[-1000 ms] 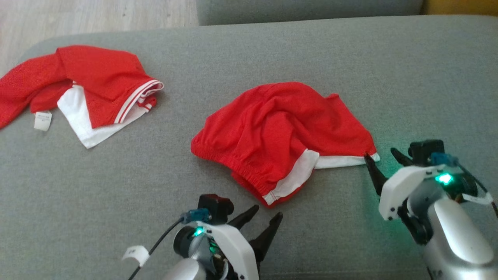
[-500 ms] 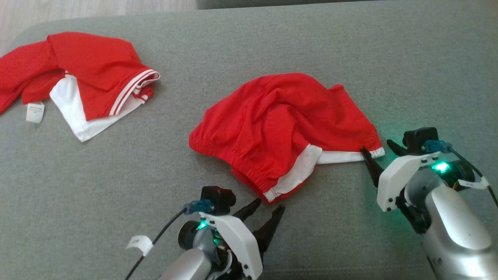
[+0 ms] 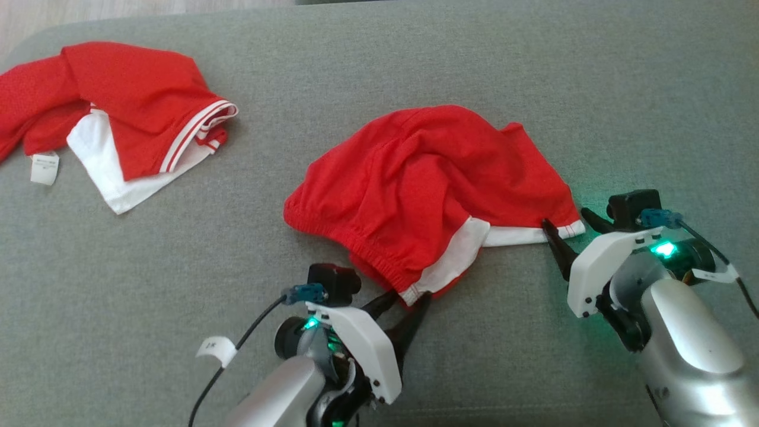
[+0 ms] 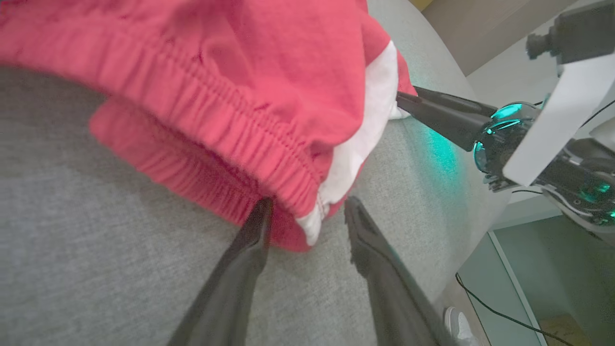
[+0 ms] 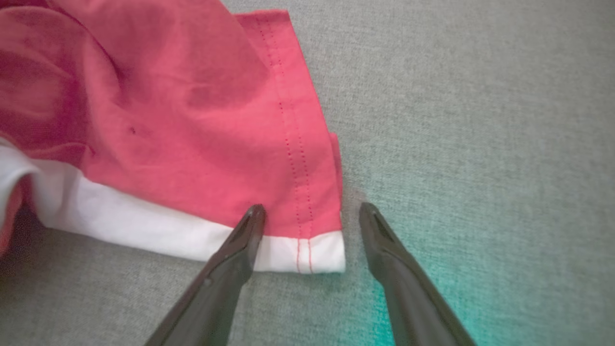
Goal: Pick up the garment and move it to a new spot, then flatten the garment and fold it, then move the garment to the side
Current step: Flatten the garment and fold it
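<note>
The left hand point(image 3: 410, 296) stands wide with the elastic waistband corner of the red shorts point(image 3: 427, 178) between its fingers, and the right hand point(image 3: 564, 217) is likewise spread astride the white-trimmed hem corner, neither gripping cloth yet. The shorts lie crumpled on the grey sofa cushion point(image 3: 415, 53) just ahead of both hands, probably so two corner pinches can lift them evenly. A second red garment point(image 3: 130, 101) lies well off to the left hand's outer side.

The grey woven couch cushion point(image 3: 178, 284) is lit evenly by soft, diffuse light, and shadows are faint. A green glow is cast beside the dark-fingered right gripper point(image 3: 564, 217). Wrist views are slightly blurred and bowed at the edges.
</note>
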You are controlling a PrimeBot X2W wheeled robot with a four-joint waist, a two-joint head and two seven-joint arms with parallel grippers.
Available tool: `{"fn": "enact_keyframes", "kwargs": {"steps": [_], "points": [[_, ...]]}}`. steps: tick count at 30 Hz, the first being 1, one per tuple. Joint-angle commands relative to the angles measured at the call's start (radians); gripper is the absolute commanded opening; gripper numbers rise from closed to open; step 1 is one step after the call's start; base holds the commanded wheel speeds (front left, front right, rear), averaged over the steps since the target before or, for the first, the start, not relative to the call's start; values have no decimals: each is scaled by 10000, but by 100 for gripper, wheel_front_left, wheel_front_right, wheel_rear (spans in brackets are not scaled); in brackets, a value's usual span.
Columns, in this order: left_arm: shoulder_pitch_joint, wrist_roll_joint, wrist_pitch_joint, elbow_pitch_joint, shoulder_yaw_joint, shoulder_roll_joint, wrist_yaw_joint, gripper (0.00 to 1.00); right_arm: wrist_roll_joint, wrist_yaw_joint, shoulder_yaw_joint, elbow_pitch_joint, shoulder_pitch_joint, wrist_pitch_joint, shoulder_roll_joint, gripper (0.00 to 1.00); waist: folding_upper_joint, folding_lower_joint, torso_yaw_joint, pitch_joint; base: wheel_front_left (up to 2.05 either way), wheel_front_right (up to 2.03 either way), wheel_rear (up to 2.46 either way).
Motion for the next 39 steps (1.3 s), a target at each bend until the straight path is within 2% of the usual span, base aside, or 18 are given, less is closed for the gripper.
{"fn": "enact_keyframes", "kwargs": {"steps": [1, 2, 3, 5, 6, 11, 13, 15, 16, 18, 23, 24, 25, 29, 32, 35, 39], "points": [[-451, -74, -47, -179, 197, -58, -36, 75, 50, -7, 266, -138, -274, -34, -58, 100, 0, 0, -20, 19, 0, 0, 0], [-498, -94, -56, -106, 161, -58, -46, 69, 71, -7, 290, -125, -292, -36, -48, 100, 0, 0, -34, 29, 0, 0, 0], [-570, -152, -103, 15, 110, -58, -54, 54, 121, -7, 340, -98, -320, -33, -18, 100, 0, 0, -60, 37, 0, 0, 0], [-617, -222, -152, 108, 60, -58, -53, 48, 185, -7, 415, -73, -321, 3, 6, 100, 0, 0, -75, 34, 0, 0, 0], [-638, -250, -159, 155, 24, -58, -50, 42, 217, -7, 461, -64, -316, 38, 8, 100, 0, 0, -81, 33, 0, 0, 0], [-689, -370, -222, 312, -94, -58, -72, 35, 412, -7, 635, 15, -276, 294, -8, 100, 0, 0, -99, 16, 0, 0, 0], [-712, -405, -267, 389, -142, -58, -86, 27, 532, -7, 693, 37, -235, 425, -22, 100, 0, 0, -102, -3, 0, 0, 0], [-732, -443, -302, 454, -184, -58, -94, 15, 627, -7, 754, 41, -179, 581, -44, 100, 0, 0, -101, -23, 0, 0, 0], [-740, -459, -327, 483, -203, -58, -99, 13, 680, -7, 767, 46, -146, 663, -54, 100, 0, 0, -99, -42, 0, 0, 0], [-751, -488, -362, 534, -244, -58, -104, 0, 747, -7, 786, 41, -87, 807, -89, 100, 0, 0, -92, -68, 0, 0, 0], [-824, -547, -415, 630, -328, -58, -145, 0, 1007, -7, 862, 58, 27, 1275, -108, 100, 0, 0, -60, -95, 0, 0, 0], [-837, -562, -419, 652, -339, -58, -160, 0, 1093, -7, 853, 74, 54, 1392, -105, 88, 0, 0, -51, -114, 0, 0, 0], [-851, -576, -430, 671, -347, -58, -180, 0, 1181, -7, 881, 58, 75, 1492, -105, 2, 0, 0, -35, -136, 0, 0, 0], [-848, -616, -565, 637, -260, 46, -184, 0, 1635, -7, 796, -171, 188, 1621, -148, 0, 0, 0, -6, -347, 0, 0, 0], [-725, -773, -647, 134, 28, 391, -90, 0, 2358, -7, 398, -836, 282, 1577, -121, 0, 0, 0, -18, -520, 0, 0, 0], [-484, -945, -559, -959, 389, 1069, 64, 0, 3205, -7, -20, -2045, 476, 1663, -354, 0, 0, 0, -19, -743, 0, 0, 0], [1, -1243, -26, -3226, 875, 2337, 308, 0, 4524, -7, -852, -4089, 1069, 2030, -806, 0, 0, 0, -2, -1095, 0, 0, 0]]}}
